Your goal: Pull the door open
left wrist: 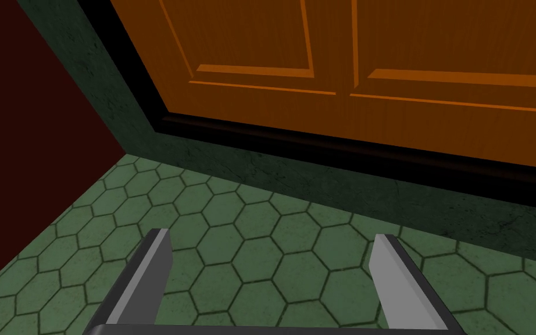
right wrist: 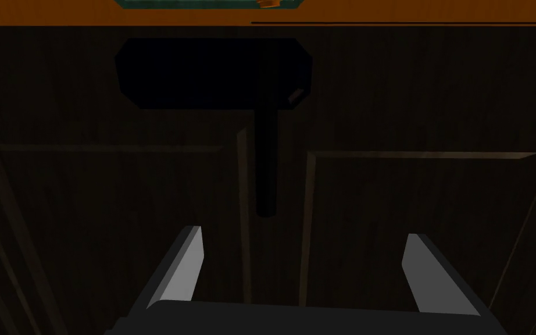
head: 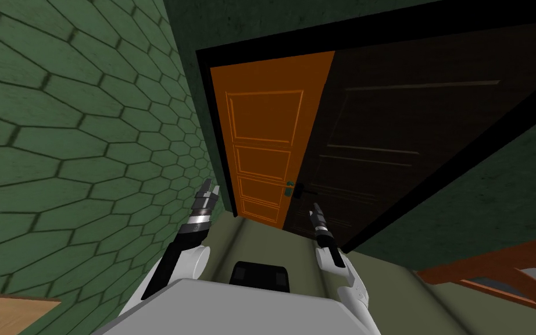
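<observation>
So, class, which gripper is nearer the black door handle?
Right. The right gripper faces the handle, just short of it; the left gripper points at the orange door.

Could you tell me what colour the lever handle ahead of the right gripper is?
The lever handle is black; clearest in the right wrist view.

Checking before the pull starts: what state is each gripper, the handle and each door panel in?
Left gripper: jaws open, empty.
Right gripper: jaws open, empty.
Lever handle: ungrasped, just beyond the open right jaws.
Dark door panel: looks shut.
Orange door panel: untouched; looks shut.
</observation>
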`<state>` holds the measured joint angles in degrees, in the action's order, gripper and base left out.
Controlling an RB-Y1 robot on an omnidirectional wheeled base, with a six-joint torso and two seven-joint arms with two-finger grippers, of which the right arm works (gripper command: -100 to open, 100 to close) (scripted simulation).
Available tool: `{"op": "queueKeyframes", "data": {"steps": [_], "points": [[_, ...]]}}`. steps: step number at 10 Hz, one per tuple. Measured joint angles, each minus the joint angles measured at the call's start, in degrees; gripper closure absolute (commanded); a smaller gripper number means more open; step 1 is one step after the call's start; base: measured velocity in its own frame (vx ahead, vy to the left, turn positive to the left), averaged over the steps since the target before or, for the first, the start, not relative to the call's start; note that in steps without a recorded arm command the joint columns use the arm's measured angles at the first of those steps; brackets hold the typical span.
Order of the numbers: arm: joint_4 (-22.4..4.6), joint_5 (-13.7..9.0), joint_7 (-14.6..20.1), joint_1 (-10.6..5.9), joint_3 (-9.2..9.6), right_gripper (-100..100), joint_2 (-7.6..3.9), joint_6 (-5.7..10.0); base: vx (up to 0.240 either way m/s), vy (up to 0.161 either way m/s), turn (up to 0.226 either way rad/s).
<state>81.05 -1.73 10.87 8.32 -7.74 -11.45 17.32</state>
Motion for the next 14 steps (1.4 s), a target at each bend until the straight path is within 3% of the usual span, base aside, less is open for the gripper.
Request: {"op": "queueKeyframes", "data": {"steps": [3, 4, 7, 9, 12, 14], "points": [[-2.1, -0.2, 0.0, -0.94, -0.45, -100, -0.32, -0.37, 0.099, -0.017, 0.036], [-3.7, -0.5, 0.1, -0.57, -1.42, -100, -0.86, 0.55, 0.110, 0.011, 0.066], [-5.4, -1.9, 1.7, 0.17, -4.38, -100, -4.21, 0.40, 0.126, 0.003, 0.070], [-7.1, -2.6, 2.6, 0.48, -5.45, -100, -5.79, 1.29, 0.104, -0.029, 0.088], [-9.2, -3.4, 3.6, 0.38, -6.88, -100, -7.35, 2.64, 0.176, -0.055, 0.140], [-9.5, -3.7, 4.2, -0.42, -6.41, -100, -7.80, 3.01, 0.132, 0.027, 0.101]]}}
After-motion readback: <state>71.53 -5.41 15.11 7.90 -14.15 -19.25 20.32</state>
